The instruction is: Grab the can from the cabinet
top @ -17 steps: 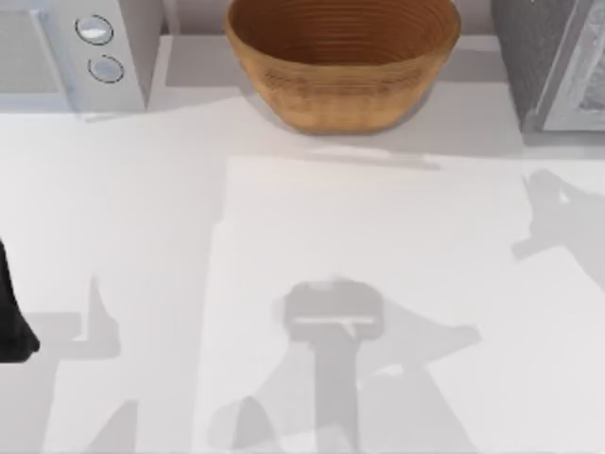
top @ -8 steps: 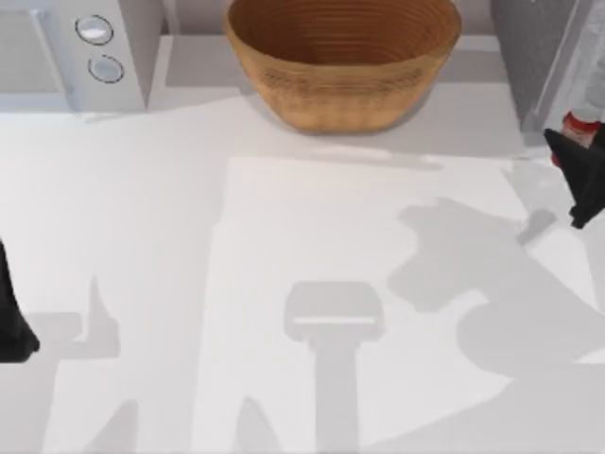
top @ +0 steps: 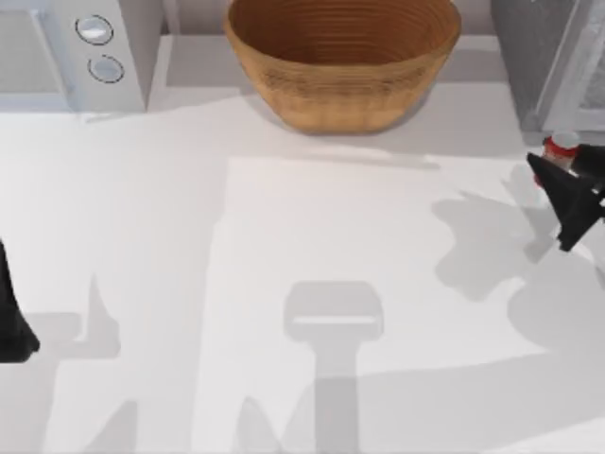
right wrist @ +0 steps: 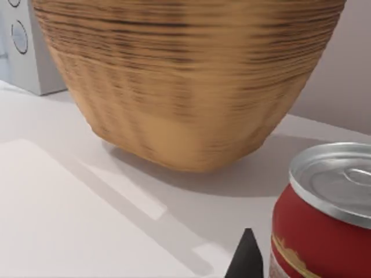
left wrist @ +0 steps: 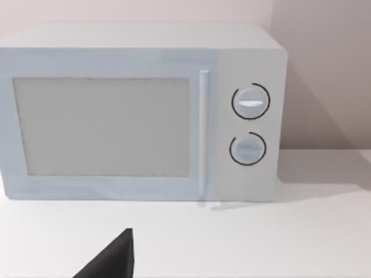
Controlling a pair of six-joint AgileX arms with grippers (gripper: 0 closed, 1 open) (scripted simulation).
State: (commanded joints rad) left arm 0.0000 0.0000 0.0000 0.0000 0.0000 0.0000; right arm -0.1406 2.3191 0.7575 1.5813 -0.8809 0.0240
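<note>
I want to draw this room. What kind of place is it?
Probably a pretend kitchen counter made on a computer. There is a white box-shaped microwave with two round dials, a big brown woven bowl, and a small round red can with a silvery top beside the right claw.

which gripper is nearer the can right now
Right. The right gripper is up against the can by the cabinet at the table's right edge. The left gripper sits parked at the far left edge, across the table.

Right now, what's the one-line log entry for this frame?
right gripper: holding red can near cabinet, right edge | left gripper: parked, left edge | woven bowl: back centre
</note>
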